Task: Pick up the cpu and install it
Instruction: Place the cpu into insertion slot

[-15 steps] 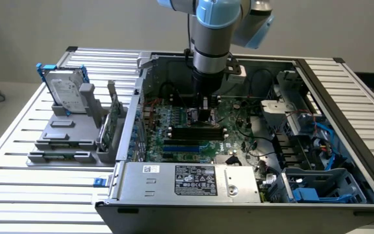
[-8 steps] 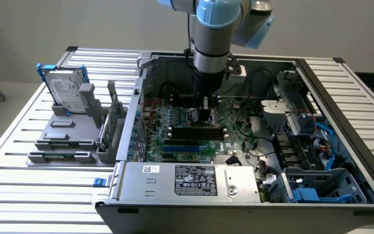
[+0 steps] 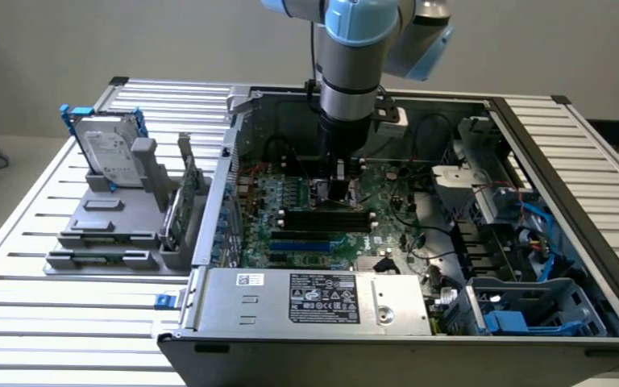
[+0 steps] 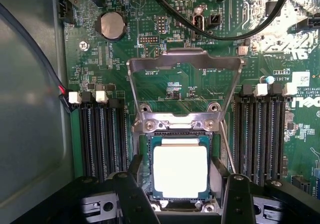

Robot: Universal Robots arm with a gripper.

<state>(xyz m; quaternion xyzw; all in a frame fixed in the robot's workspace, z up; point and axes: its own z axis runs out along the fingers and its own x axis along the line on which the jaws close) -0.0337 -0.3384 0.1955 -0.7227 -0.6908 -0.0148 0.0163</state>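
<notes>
On the bench (image 3: 30, 266) stands the open computer case (image 3: 396, 355). The arm (image 3: 353, 72) reaches down into it, with the hand (image 3: 338, 184) low over the motherboard (image 4: 165, 84). The cpu (image 4: 180, 171) sits square to the socket (image 4: 175, 120), in it. The hand does not grip it. Seating it well likely means keeping it flat and true to the frame. 2 banks of memory slots (image 4: 102, 139) flank it. The raised load plate (image 4: 185, 59) and thin lever (image 4: 227, 151) crowd close.
</notes>
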